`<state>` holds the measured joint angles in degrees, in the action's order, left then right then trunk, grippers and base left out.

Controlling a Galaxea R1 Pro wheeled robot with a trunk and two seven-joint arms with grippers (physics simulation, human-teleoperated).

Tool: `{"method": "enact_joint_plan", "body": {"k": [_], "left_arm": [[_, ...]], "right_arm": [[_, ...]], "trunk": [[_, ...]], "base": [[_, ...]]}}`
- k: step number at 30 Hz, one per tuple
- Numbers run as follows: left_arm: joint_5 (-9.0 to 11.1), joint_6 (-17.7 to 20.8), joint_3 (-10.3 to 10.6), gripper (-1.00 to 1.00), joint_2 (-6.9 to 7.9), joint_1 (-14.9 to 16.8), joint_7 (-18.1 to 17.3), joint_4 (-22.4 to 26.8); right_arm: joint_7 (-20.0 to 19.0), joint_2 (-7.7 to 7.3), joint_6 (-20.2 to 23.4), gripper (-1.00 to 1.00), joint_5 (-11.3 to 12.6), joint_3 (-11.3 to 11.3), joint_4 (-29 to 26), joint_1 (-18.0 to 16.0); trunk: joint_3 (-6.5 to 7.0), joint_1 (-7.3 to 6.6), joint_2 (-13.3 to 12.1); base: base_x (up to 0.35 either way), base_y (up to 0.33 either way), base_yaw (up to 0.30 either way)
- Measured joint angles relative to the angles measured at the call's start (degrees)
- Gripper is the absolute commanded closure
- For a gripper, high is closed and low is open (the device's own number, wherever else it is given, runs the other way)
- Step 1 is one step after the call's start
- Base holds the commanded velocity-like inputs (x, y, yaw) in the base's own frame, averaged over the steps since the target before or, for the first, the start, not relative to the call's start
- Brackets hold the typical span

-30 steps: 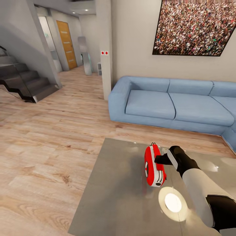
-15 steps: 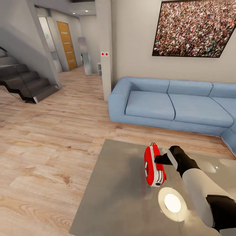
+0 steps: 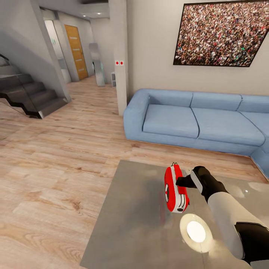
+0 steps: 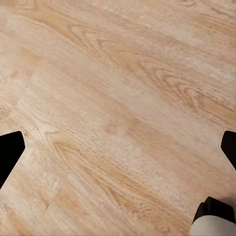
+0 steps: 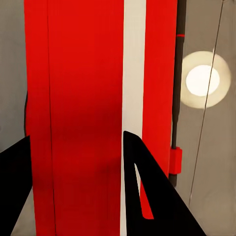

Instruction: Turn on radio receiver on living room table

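The red radio receiver (image 3: 175,188) with its white trim is held up by my right gripper above the glossy grey table (image 3: 127,228), near the table's far end. My right gripper (image 3: 180,182) reaches in from the right, its dark fingertips against the radio's side. In the right wrist view the radio's red and white surface (image 5: 83,98) lies between the right gripper's two black fingers. My left gripper (image 4: 123,142) is open over bare wood floor.
A blue sectional sofa (image 3: 194,119) runs behind the table under a framed crowd photo (image 3: 220,33). A ceiling light reflects on the tabletop (image 3: 196,231). Light wood floor spreads to the left, with dark stairs (image 3: 26,93) and a hallway beyond.
The head view has drifted very slightly. The right arm and the radio hold the same pose.
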<state>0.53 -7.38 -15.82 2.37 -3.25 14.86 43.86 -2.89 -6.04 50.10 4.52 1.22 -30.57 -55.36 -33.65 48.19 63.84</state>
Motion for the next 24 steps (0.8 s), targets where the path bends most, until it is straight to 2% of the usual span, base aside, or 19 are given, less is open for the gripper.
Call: {"method": "enact_joint_plan", "body": {"k": [15, 19, 21, 24], "left_arm": [[0.0, 0.0, 0.0, -1.0, 0.05, 0.0, 0.3, 0.0], [0.1, -0.1, 0.0, -1.0, -0.02, 0.0, 0.3, 0.0], [0.1, -0.1, 0.1, -1.0, -0.28, 0.0, 0.2, 0.0], [0.0, 0.0, 0.4, -1.0, -0.74, 0.0, 0.2, 0.0]], "right_arm": [[-0.1, 0.05, 0.0, 1.0, 0.4, -0.1, 0.0, 0.0], [-0.6, 0.06, -0.6, 1.0, 0.3, -0.1, 0.0, 0.0], [-2.8, 0.06, -1.7, 1.0, 0.3, -0.1, 0.0, 0.0], [-8.2, 0.04, -3.2, 1.0, 1.2, -0.1, 0.2, 0.0]], "trunk": [[2.69, -3.29, -6.0], [2.7, -3.3, -6.0], [2.7, -3.3, -6.0], [2.7, -3.3, -6.0]], "base": [[0.0, 0.0, 0.0], [0.0, 0.0, 0.0], [0.0, 0.0, 0.0], [0.0, 0.0, 0.0]]}}
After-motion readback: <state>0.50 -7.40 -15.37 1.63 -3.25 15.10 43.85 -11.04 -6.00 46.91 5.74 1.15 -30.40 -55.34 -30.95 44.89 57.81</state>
